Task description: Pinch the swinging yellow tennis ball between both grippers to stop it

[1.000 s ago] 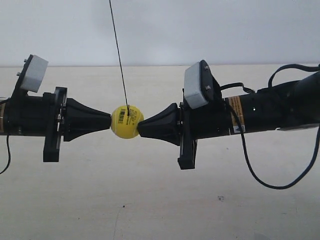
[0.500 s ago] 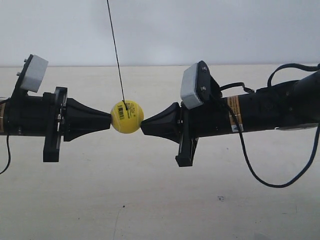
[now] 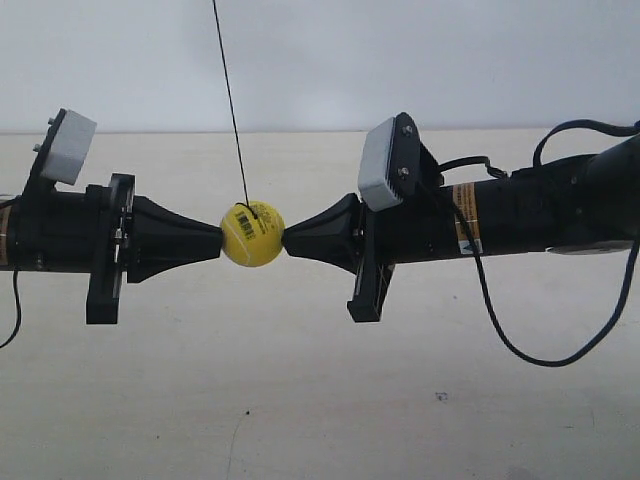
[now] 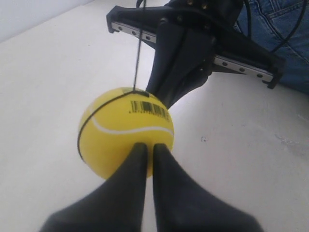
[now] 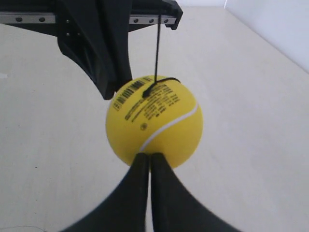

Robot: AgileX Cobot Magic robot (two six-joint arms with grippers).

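The yellow tennis ball hangs on a thin black string between two black cone-shaped gripper tips. The gripper of the arm at the exterior view's left touches one side of the ball. The gripper of the arm at the exterior view's right touches the opposite side. In the left wrist view my left gripper is shut, its tips pressed on the ball below the pale seam. In the right wrist view my right gripper is also shut, tips against the ball.
A pale tabletop lies below both arms, with a white wall behind. A black cable loops down from the arm at the exterior view's right. Blue denim cloth shows beyond the opposing arm in the left wrist view.
The arm at the exterior view's right has risen and levelled, its tip now meeting the ball's middle. The ball sits slightly higher and has turned. The other arm has not moved.
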